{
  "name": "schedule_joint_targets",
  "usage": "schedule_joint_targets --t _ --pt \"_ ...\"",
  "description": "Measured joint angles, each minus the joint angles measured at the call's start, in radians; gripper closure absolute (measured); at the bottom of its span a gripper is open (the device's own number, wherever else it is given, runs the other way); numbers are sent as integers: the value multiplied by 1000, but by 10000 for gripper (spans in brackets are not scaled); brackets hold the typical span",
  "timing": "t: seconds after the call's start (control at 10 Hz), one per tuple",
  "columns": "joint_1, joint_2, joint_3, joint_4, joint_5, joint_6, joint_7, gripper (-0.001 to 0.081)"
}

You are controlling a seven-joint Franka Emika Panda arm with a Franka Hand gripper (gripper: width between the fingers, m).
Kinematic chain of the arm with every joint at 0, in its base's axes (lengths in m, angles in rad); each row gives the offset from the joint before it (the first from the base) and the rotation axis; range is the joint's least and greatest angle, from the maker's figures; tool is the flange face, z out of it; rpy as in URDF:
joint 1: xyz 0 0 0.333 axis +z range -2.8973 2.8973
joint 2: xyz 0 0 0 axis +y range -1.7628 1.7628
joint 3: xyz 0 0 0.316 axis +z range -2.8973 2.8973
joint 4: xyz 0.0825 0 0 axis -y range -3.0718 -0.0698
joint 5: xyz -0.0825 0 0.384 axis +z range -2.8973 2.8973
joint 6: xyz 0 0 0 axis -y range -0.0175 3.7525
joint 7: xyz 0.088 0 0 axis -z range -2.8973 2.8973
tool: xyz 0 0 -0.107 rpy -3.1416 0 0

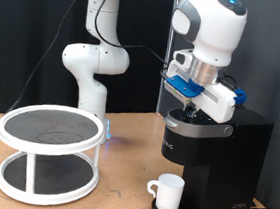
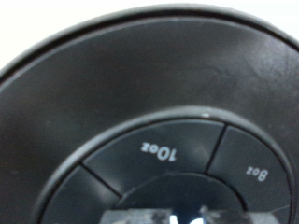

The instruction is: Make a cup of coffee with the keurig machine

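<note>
The black keurig machine [image 1: 215, 153] stands at the exterior view's right on a wooden table. The white cup [image 1: 168, 193] sits on the machine's round drip base, handle toward the exterior view's left. My gripper [image 1: 194, 107] is right on top of the machine's lid, pressed close to it; its closed fingers show below the hand. The wrist view is filled by the machine's lid and control panel [image 2: 159, 140], with a "10oz" button [image 2: 157, 151] and an "8oz" button [image 2: 257, 172] very close. No pod shows.
A white two-tier round stand [image 1: 50, 150] with dark shelves sits at the exterior view's left on the table [image 1: 120, 198]. The robot's white base [image 1: 88, 69] stands behind it. A dark curtain forms the backdrop.
</note>
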Motion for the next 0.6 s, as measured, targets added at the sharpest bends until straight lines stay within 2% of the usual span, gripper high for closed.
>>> schedule_joint_targets --t 0.3,0.6 --pt "-5 -3 0 9 42 0 -70 806" --pt "-39 -67 -9 16 153 50 -173 806"
